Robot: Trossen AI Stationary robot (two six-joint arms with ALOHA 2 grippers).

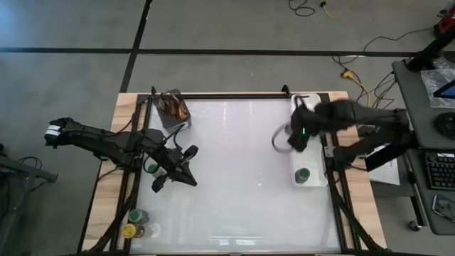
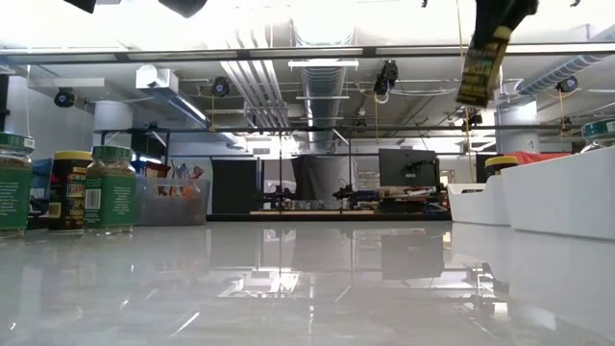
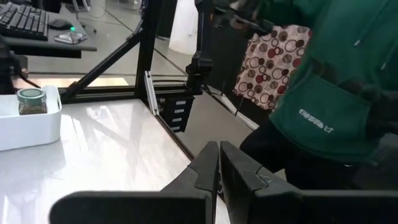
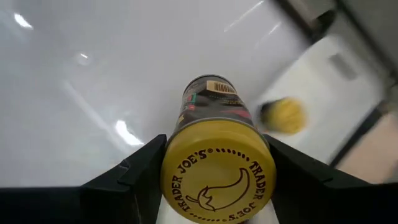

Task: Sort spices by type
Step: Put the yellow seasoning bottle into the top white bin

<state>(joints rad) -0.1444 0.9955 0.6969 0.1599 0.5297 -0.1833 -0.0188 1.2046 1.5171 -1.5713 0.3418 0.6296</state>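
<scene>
Right wrist view: the right gripper clamps a yellow-lidded jar by its sides, lid toward the camera; a second yellow lid shows below it in a white tray. The high view cannot confirm that grasp; it places the right gripper above the tabletop's right side, at the trays. The low view shows the held jar hanging well clear of the surface.

Left wrist view: the left gripper has its fingers pressed together, holding nothing. High view sets it at left-centre.

Near left corner: three jars stand together; one green-lidded jar stands beside the left arm. One green-lidded jar sits in the nearer right tray. The tabletop's middle lies open between the arms.

A grey bin of packets stands at the far left edge.
</scene>
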